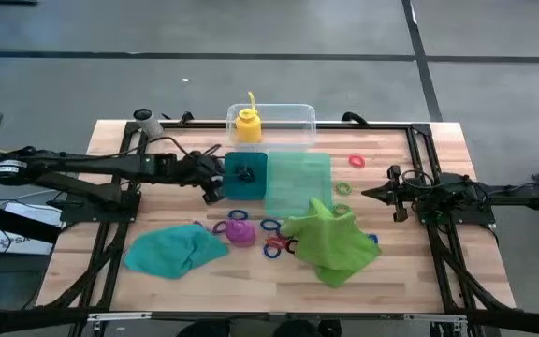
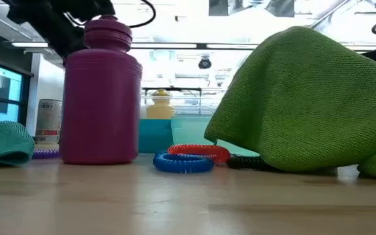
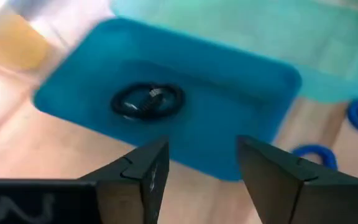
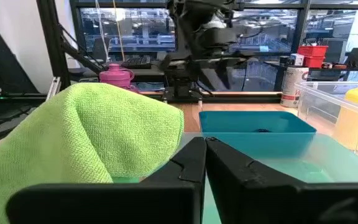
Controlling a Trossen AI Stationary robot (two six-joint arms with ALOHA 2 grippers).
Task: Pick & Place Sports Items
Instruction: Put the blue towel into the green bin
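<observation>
My left gripper (image 1: 218,184) (image 3: 201,149) hovers open at the left edge of the teal tray's darker part (image 1: 256,187), with nothing between its fingers. A black ring (image 3: 146,99) lies in that part. The yellow bottle (image 1: 248,124) stands in the clear tub (image 1: 293,114). The purple bottle (image 1: 241,231) (image 2: 103,91) stands on the table between the teal cloth (image 1: 176,251) and the lime-green cloth (image 1: 330,241). Blue and red rings (image 2: 187,158) lie near it. My right gripper (image 1: 365,194) (image 4: 205,146) waits shut at the right.
The tray's lighter part (image 1: 299,178) adjoins the darker one on the right. Loose rings lie right of it: a red one (image 1: 356,161) and a green one (image 1: 344,187). A can (image 1: 143,116) stands at the far left corner. Bare wood shows along the near edge.
</observation>
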